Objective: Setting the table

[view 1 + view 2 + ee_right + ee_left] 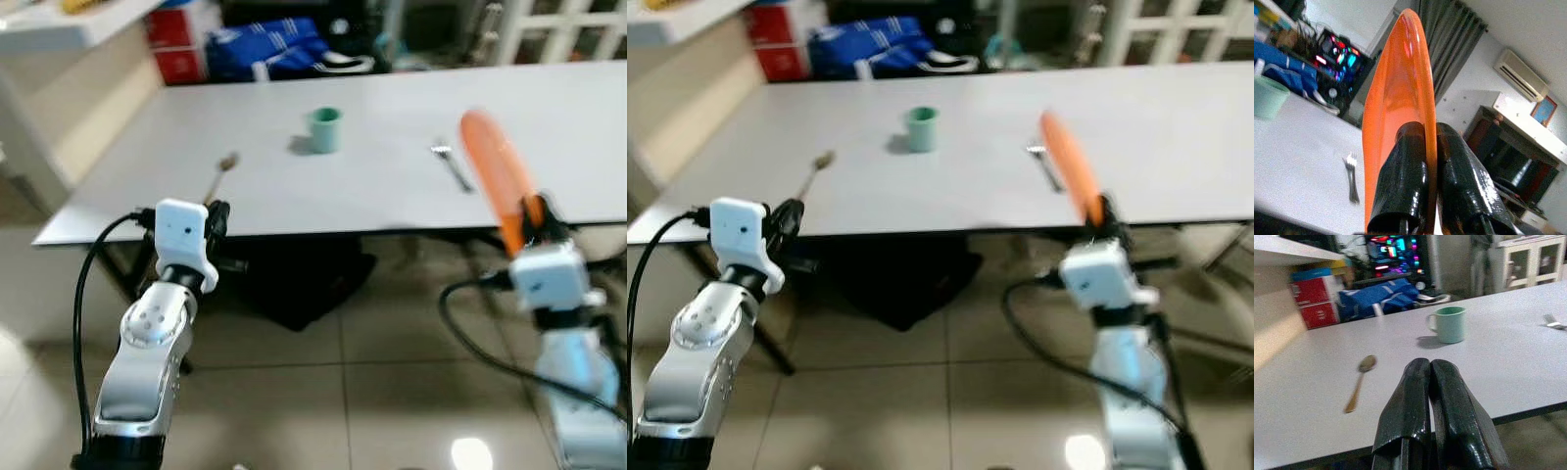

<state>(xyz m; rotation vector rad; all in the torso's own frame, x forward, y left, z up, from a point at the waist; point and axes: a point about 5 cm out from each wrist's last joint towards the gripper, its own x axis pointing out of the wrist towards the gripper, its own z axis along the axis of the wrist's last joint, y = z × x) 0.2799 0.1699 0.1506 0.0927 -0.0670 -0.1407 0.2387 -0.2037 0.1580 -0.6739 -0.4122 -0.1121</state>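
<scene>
Plate [496, 174], orange and held edge-on, is pinched by its rim between the fingers [1403, 178] of the right gripper [1431, 142]; one finger lies against the plate's face and the other against its back. It tilts up and away from the gripper, over the near edge of the counter [382, 186], and from the head camera its upper end rises just beside the fork [451, 164].

Taking the mug [324, 129] as the landmark: this green mug stands upright near the counter's middle, handle toward the robot's left. The fork lies on the counter well to the mug's right, with the plate hanging just beyond it. The spoon [221, 173] lies to the mug's left and nearer the robot, bowl end pointing away. The left gripper [1429, 369] sits in front of the counter's near edge, nearer the robot than the mug and just right of the spoon; its fingers are pressed together with nothing between them.

Past the counter's far edge, behind the mug, a blue bag [263, 47] lies beside red boxes [180, 44]. Tiled floor [333, 382] lies beneath.
</scene>
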